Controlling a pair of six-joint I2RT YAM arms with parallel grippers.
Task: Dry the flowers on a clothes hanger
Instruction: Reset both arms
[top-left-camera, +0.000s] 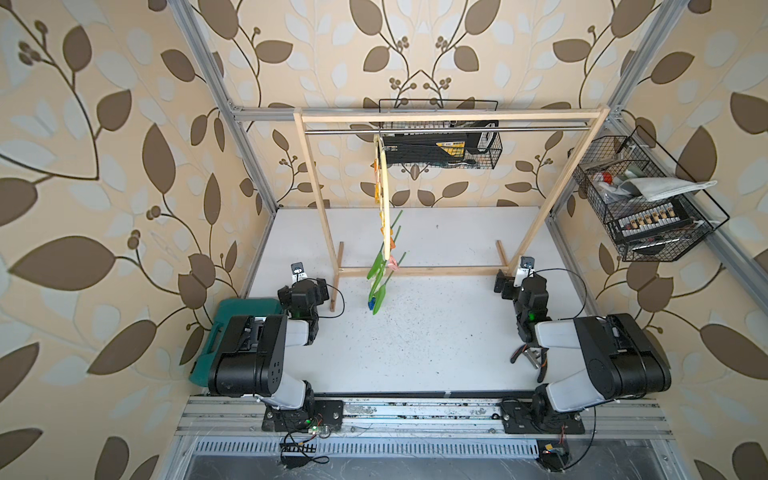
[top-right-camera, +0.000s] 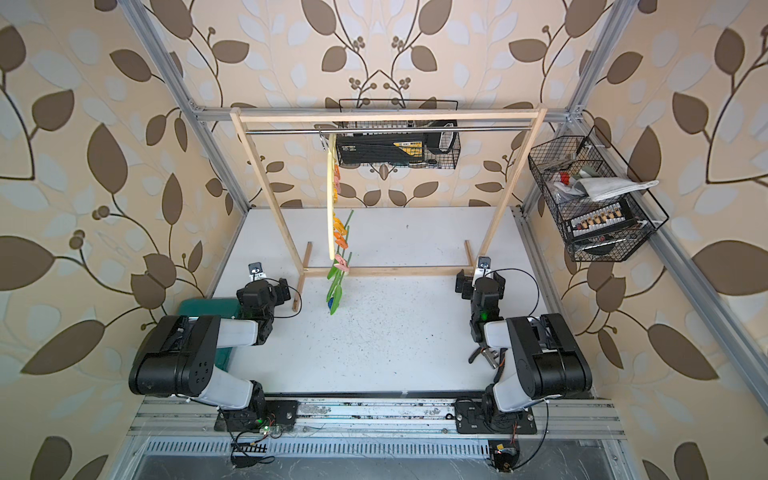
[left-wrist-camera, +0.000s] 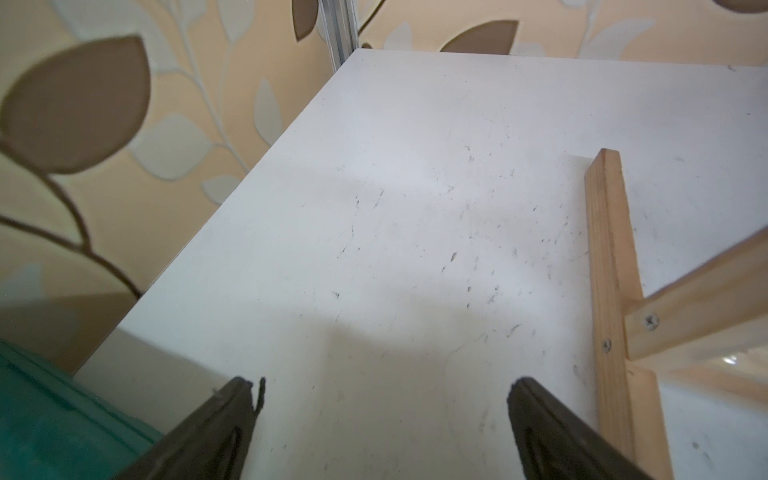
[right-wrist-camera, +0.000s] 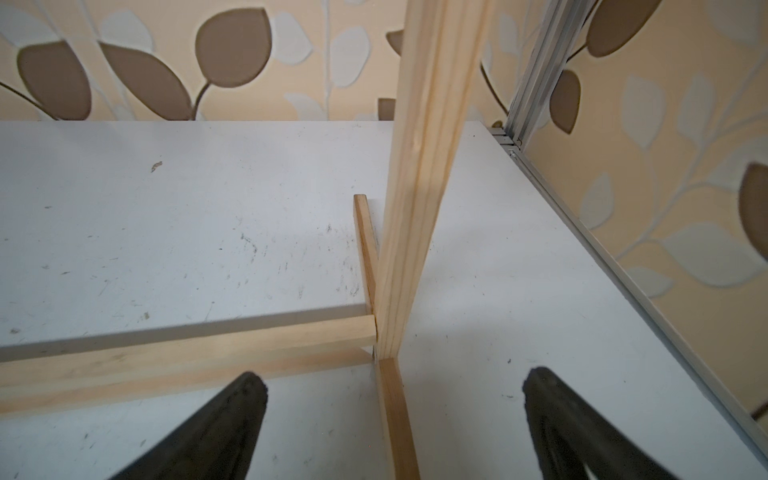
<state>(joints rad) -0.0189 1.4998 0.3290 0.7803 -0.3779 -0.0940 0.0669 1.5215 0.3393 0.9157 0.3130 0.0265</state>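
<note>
The cream clothes hanger (top-left-camera: 385, 195) (top-right-camera: 330, 199) hangs edge-on by its hook from the rack's metal rod, in both top views. Orange and pink clothespins (top-left-camera: 391, 245) line its side. The flowers (top-left-camera: 376, 274) (top-right-camera: 336, 286) dangle head-down from its near end, with green stems and leaves and a blue head (top-left-camera: 371, 304) lowest. My left gripper (left-wrist-camera: 384, 386) stands open over bare table, left of the rack's left foot. My right gripper (right-wrist-camera: 395, 382) stands open above the rack's right foot. Both are empty and well away from the flowers, which neither wrist view shows.
A wooden-framed rack (top-left-camera: 449, 116) with a metal rod (top-left-camera: 478, 129) spans the table's back half; its feet (top-left-camera: 336, 286) reach forward. Wire baskets hang on the back wall (top-left-camera: 490, 158) and the right wall (top-left-camera: 648, 208). A green case (top-left-camera: 237, 316) lies under the left arm, a hand tool (top-left-camera: 532, 357) under the right.
</note>
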